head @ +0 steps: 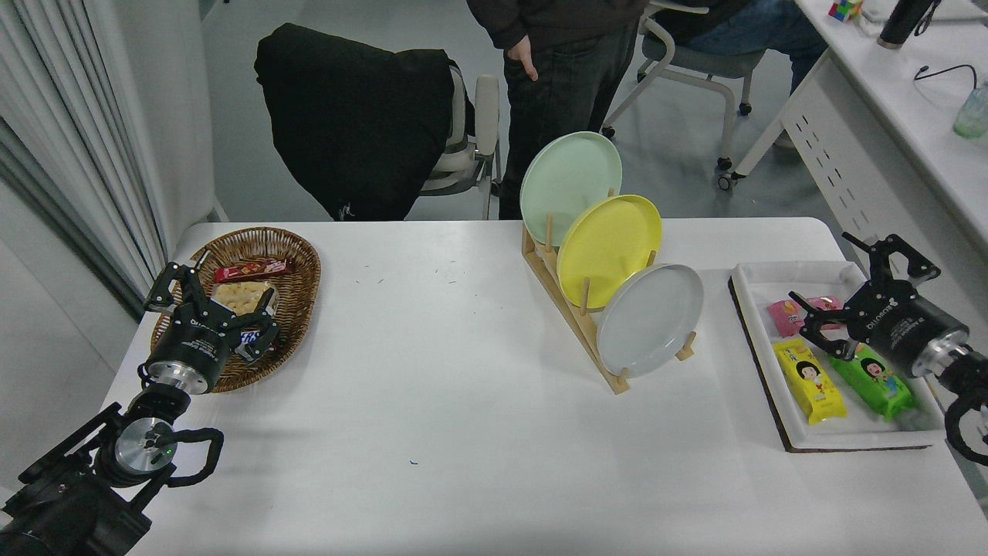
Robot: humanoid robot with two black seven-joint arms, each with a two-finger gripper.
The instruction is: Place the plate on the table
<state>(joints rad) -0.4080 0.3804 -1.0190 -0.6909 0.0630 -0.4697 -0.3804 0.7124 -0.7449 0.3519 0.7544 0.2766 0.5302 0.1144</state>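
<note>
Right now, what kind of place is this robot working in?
Probably an office or lab set up for robot trials: a wheeled office chair, a white desk with perforated side panels, and a person standing past the table.

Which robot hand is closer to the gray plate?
The right gripper, open above the white tray just right of the round pale gray plate. The left gripper sits far left over the wicker basket.

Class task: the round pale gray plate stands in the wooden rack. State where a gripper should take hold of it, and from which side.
Grip the round pale gray plate at its upper right rim, coming from the right. It leans on edge in the wooden rack; dowels and the yellow plate crowd its left, while that rim looks free.
</note>
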